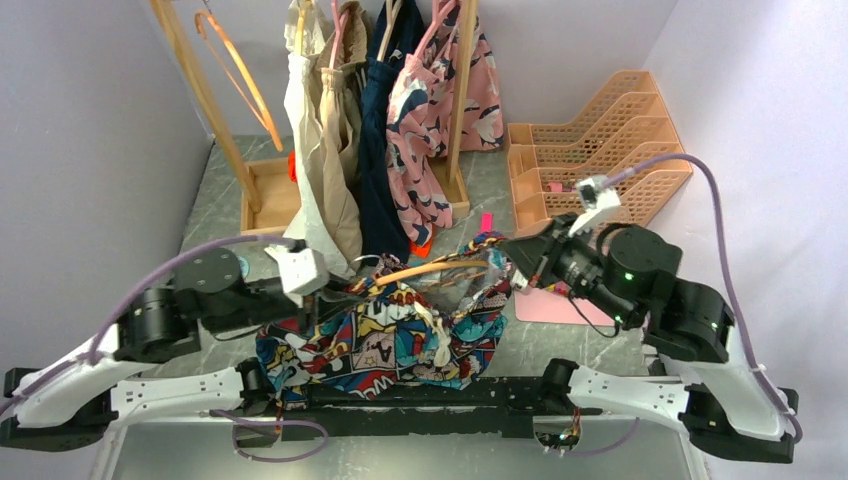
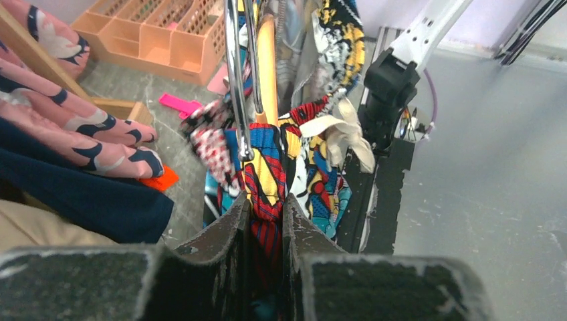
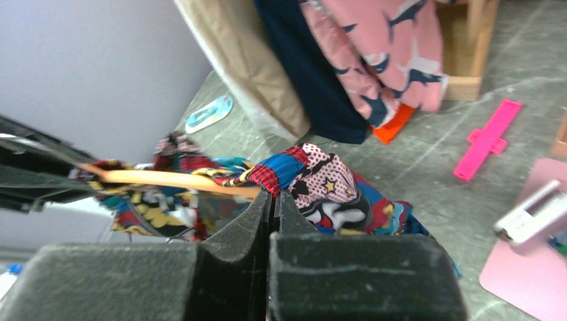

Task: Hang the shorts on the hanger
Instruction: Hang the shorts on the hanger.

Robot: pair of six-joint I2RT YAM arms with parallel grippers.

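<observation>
My left claw [image 2: 267, 208] is clamped on a red-and-blue fold of the shorts [image 2: 314, 180], with the fabric pinched between both fingers. At its twelve o'clock the hanger [image 2: 267, 73] rises on end, and its silver hook [image 2: 234, 87] is just beside it at eleven. My right claw [image 3: 271, 200] is pressed closed on a gathered red edge of the shorts, where the hanger's other end meets the cloth. The orange bar runs off toward nine. From above, the shorts sag bunched under the bar between both claws, over the table [image 1: 520, 350]. A pink floral garment [image 1: 425, 90] hangs at twelve, and an orange tray [image 1: 600, 150] sits at two.
</observation>
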